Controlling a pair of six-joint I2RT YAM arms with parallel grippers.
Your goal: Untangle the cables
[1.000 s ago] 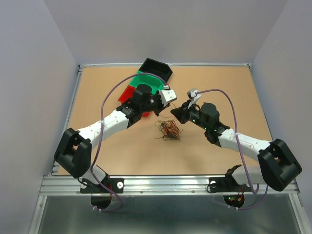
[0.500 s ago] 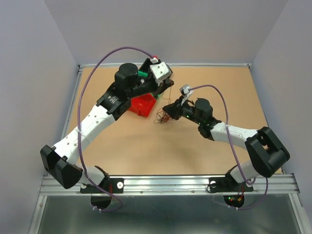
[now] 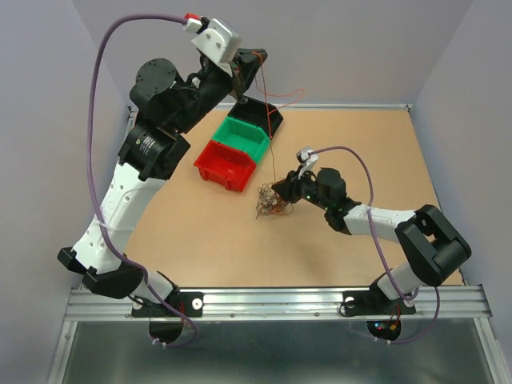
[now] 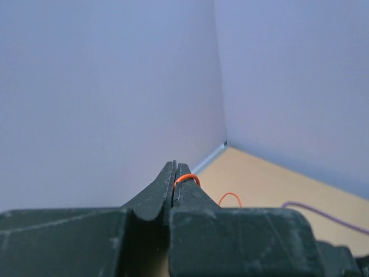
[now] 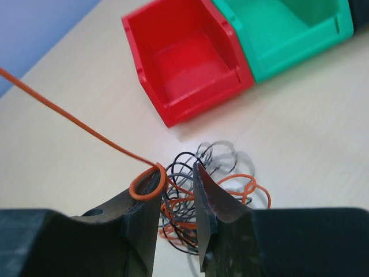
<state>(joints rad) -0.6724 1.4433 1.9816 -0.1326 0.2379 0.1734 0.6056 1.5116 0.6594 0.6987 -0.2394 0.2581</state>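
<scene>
The left gripper point(image 4: 174, 168) was raised high in the upper left of the overhead view. Its jaws were pressed together on a strand of orange wire point(image 4: 187, 178), which curled out from between the tips. From there the thin strand ran down the middle of the frame to the cables point(image 3: 270, 204), a small curly tangle of orange and black loops. The tangle lay on the table point(image 3: 360, 144), just below and to the right of the red bin point(image 3: 226, 166). The green bin point(image 3: 246, 138) touched the red one on its upper right side, and the black bin point(image 3: 270, 114) sat just beyond it. The right gripper point(image 5: 176, 176) hung low over the tangle at centre frame, jaws partly apart with a clear gap and nothing pinched between them. Black and orange loops showed through that gap, and a small orange loop lay against the tip of the finger on the left of the wrist view.
</scene>
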